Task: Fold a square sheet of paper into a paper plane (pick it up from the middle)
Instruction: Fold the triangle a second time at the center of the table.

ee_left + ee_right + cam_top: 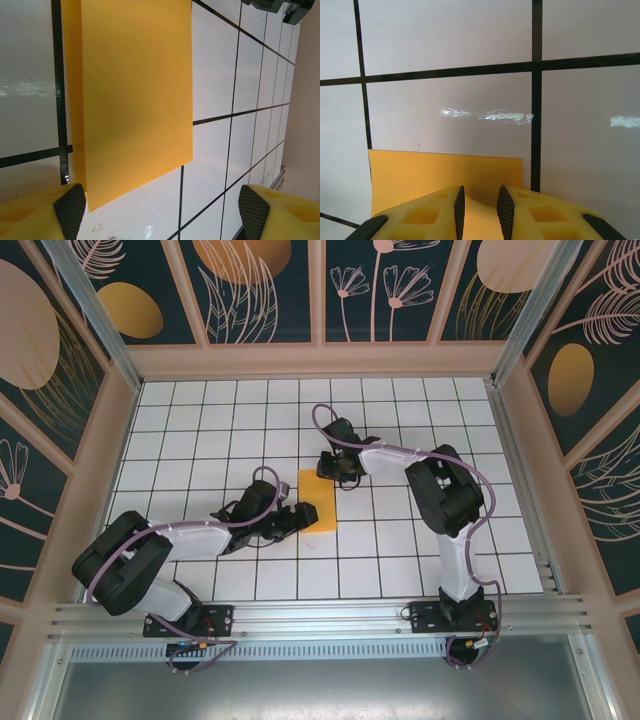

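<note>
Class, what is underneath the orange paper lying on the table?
Under the paper lies the white tiled table; black grid lines run up to its edges. In the left wrist view a second paper layer peeks out along one side. The tiles directly beneath are covered.

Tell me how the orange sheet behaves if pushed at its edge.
The orange sheet looks thin and lies flat on the glossy tiled table, so it would likely slide or buckle. Lifted by one edge, it would probably droop. It seems folded double, so perhaps slightly stiffer.
</note>
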